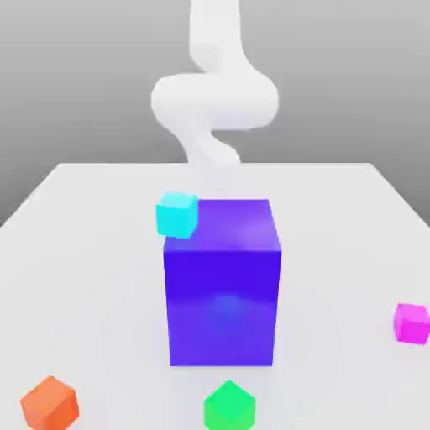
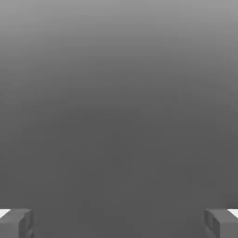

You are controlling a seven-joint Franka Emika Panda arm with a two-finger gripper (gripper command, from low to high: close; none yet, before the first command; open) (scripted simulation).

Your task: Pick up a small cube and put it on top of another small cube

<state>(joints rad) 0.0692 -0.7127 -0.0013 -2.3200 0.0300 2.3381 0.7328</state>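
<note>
Since the magenta cube (image 1: 412, 323) sits untouched on the table (image 1: 92, 252) near its right edge in the exterior view, nothing's done yet. Gripper (image 2: 119, 223) fingers wide apart, holding nothing, w/ only grey beyond. Left: reach, grasp, lift, stack on another small cube, e.g. the cyan cube (image 1: 176, 214) on the blue block (image 1: 222, 285).

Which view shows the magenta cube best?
The exterior view: the magenta cube sits in plain sight on the white table, at that view's right edge. The hand view offers grey background past the open gripper.
</note>
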